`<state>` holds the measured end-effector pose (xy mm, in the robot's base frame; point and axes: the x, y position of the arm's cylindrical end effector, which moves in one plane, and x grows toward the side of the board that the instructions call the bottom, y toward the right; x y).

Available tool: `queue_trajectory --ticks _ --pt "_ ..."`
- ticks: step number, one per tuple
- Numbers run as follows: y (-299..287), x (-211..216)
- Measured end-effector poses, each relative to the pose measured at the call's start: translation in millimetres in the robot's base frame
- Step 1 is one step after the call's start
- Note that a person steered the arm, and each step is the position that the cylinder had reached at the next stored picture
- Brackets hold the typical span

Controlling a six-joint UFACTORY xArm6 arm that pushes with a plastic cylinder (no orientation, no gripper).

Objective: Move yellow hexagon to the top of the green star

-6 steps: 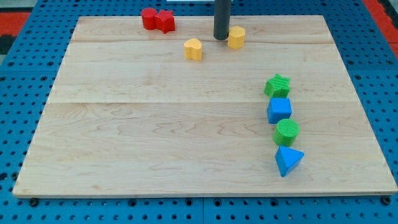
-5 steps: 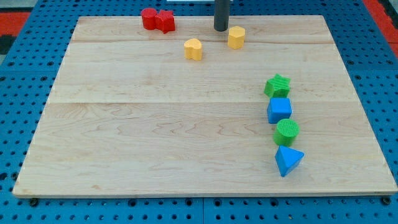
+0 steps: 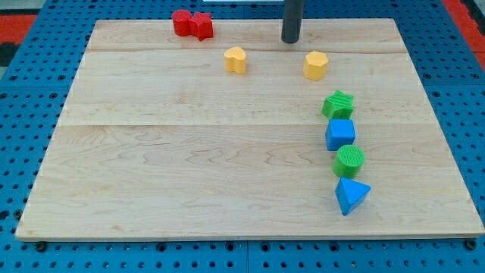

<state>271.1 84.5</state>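
The yellow hexagon (image 3: 316, 65) has slid toward four o'clock since the earlier frame and now sits near the green star (image 3: 338, 104), at its eleven o'clock, apart from it. My tip (image 3: 292, 40), a bare rod holding nothing, has shifted rightward to the hexagon's eleven o'clock, clear of it. Bare board (image 3: 189, 152) spreads at nine o'clock.

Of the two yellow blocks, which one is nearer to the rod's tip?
The yellow hexagon, the one further to the view's right, just above the green star. My tip stands up-left of it, apart; the other yellow block lies farther left.
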Motion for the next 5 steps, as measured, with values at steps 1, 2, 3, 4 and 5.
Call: queue_trajectory --ticks 1,2,3,4,5 --pt "36 56" --pt "36 49" --pt "15 8" --pt "-21 7" --pt "27 8"
